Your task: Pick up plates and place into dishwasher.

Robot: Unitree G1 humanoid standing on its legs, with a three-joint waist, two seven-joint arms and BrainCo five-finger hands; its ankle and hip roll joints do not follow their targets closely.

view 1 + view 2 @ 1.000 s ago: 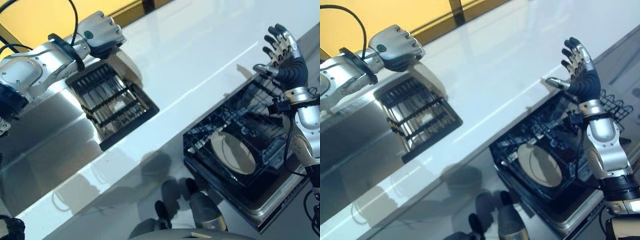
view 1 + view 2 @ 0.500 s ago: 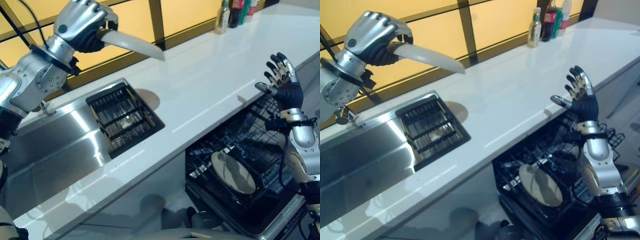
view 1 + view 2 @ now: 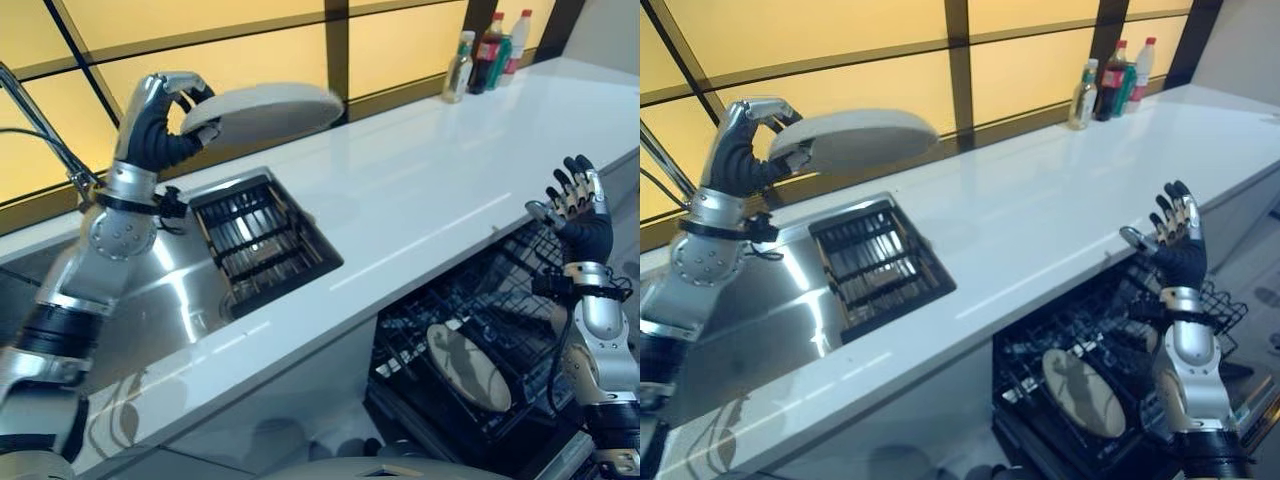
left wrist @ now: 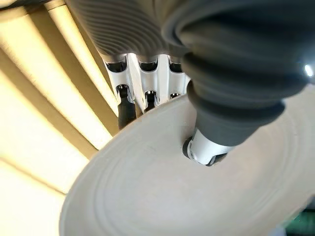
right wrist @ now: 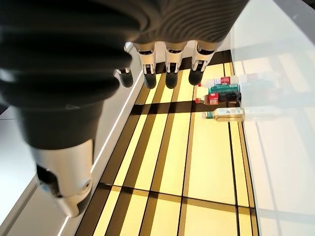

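One plate (image 3: pixel 470 368) stood in the dishwasher rack (image 3: pixel 520 300), second plate (image 3: pixel 262 112) pinched by left hand (image 3: pixel 158 115) above sink rack (image 3: pixel 262 238), right hand (image 3: pixel 578 205) spread over dishwasher, bottles (image 3: pixel 488 52) on counter (image 3: pixel 420 190).

**Left hand raised and clamped, right hand spread**

The left arm rises from the lower left, forearm nearly upright, wrist bent. The left hand (image 3: pixel 160 115) is held high, fingers (image 4: pixel 147 96) curled over the rim of a plate (image 3: pixel 265 108) and thumb (image 4: pixel 209 147) pressed on its face, pinching it out level to the robot's right. The right arm stands up from the lower right, forearm vertical. The right hand (image 3: pixel 1175 245) is upright, palm facing left, fingers straight and spread, holding nothing.
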